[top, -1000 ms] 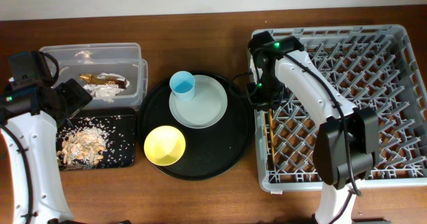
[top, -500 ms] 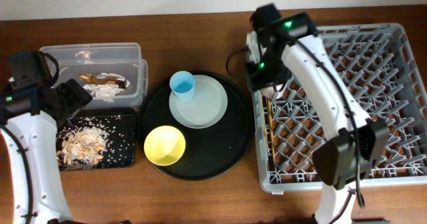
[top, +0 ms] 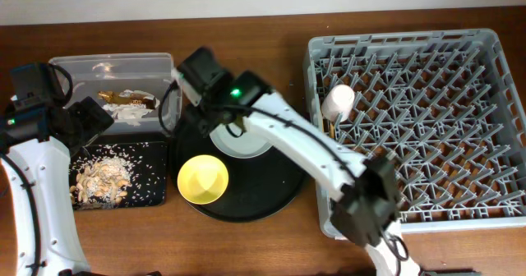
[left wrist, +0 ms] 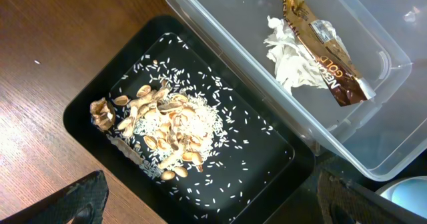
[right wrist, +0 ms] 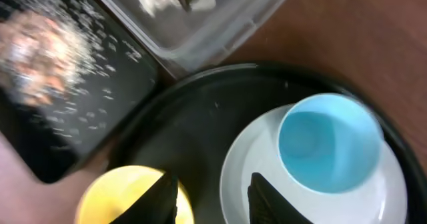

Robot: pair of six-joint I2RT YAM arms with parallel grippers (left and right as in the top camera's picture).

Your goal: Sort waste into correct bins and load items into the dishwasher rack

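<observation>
My right gripper [right wrist: 213, 201] is open and empty. It hangs over the round tray, by the left edge of the grey-green plate [right wrist: 267, 184]. The light-blue cup [right wrist: 328, 143] stands upright on that plate. In the overhead view my right arm hides the cup. The pink cup [top: 339, 102] lies in the grey dishwasher rack [top: 493, 103], with the chopsticks [top: 328, 131] beside it. My left gripper [left wrist: 220, 211] is open and empty above the shallow black tray [left wrist: 87, 97], which holds the food scraps [left wrist: 167, 127]. The foil wrappers [left wrist: 320, 44] lie in the clear tub [left wrist: 220, 31].
The large round black tray [top: 279, 186] sits between the bins and the rack. It carries the yellow bowl [top: 203, 179] and the plate [top: 251, 144]. The clear tub [top: 164, 71] and the shallow black tray [top: 152, 186] stand at the left, on the wooden table [top: 246, 38].
My right arm has swung left from the rack's left edge to above the round tray. The pink cup now shows lying in the rack. The left arm has not moved.
</observation>
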